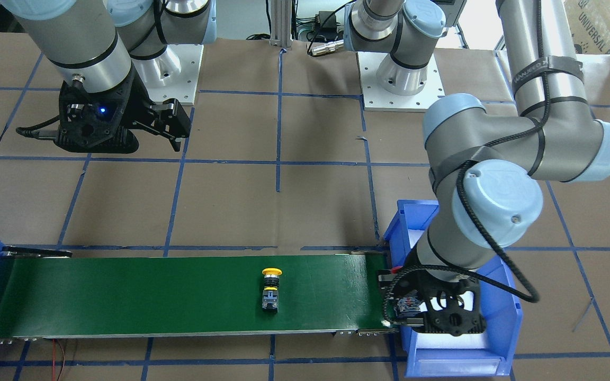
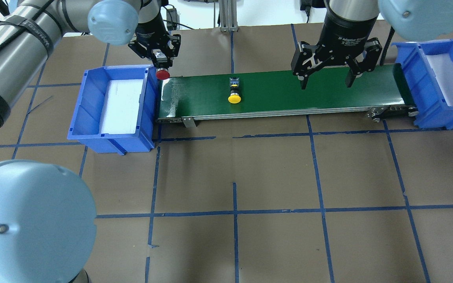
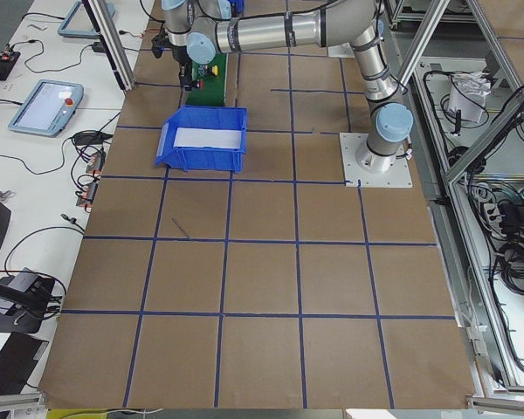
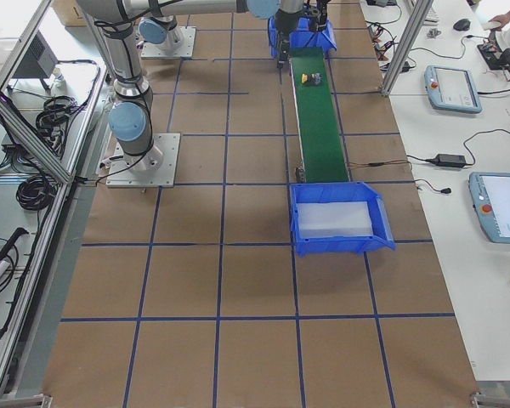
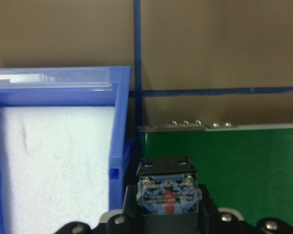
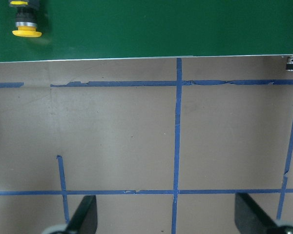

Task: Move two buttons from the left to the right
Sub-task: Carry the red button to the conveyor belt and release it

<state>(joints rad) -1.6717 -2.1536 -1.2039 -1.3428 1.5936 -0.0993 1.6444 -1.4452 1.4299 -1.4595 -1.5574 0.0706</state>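
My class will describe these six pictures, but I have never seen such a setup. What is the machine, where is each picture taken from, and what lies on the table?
Two robot arms stand at a table. Four pictures come from fixed cameras: above, in front, and at each end; two come from cameras on the wrists. A green conveyor belt runs from the left bin to the right bin, both blue. A yellow button lies on the belt. The left end effector grips a red button at the belt's end by the left bin. The right end effector hangs open and empty above the table.
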